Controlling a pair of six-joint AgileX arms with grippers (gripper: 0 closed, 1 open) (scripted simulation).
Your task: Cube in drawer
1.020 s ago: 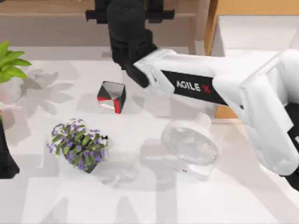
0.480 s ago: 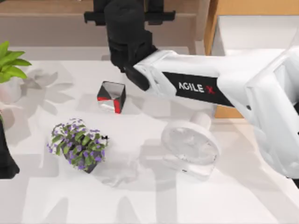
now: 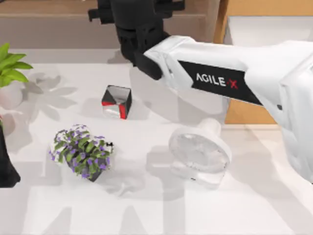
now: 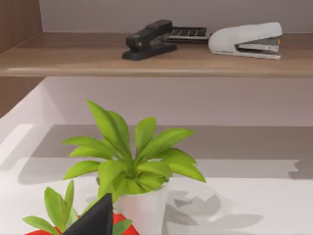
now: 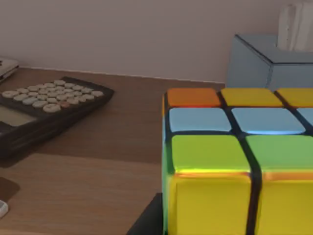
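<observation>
The right arm point(image 3: 230, 83) is being extended across the table point(image 3: 161, 210) from the 3 o'clock side toward 12 o'clock. The right gripper point(image 3: 138, 22) is being held over the wooden shelf point(image 3: 54, 22) at the 12 o'clock edge.

In the right wrist view, the cube point(image 5: 234, 166) is being grasped by this gripper. A dark finger point(image 5: 146, 223) is being pressed against its side. Beyond the cube, a calculator point(image 5: 44, 107) and a grey-blue tissue box point(image 5: 271, 61) are being shown on the shelf.

The drawer point(image 3: 254, 110) is being shown open at 2 o'clock, well apart from the cube.

The red, black and white block point(image 3: 117, 101) is being shown at 10 o'clock from the table centre, the purple flowering plant point(image 3: 80, 151) at 8 o'clock and a clear round fan point(image 3: 199, 152) at 4 o'clock.

The left arm point(image 3: 6, 169) is being kept parked at 8 o'clock. The state of the left gripper point(image 4: 95, 220) cannot be told.
</observation>
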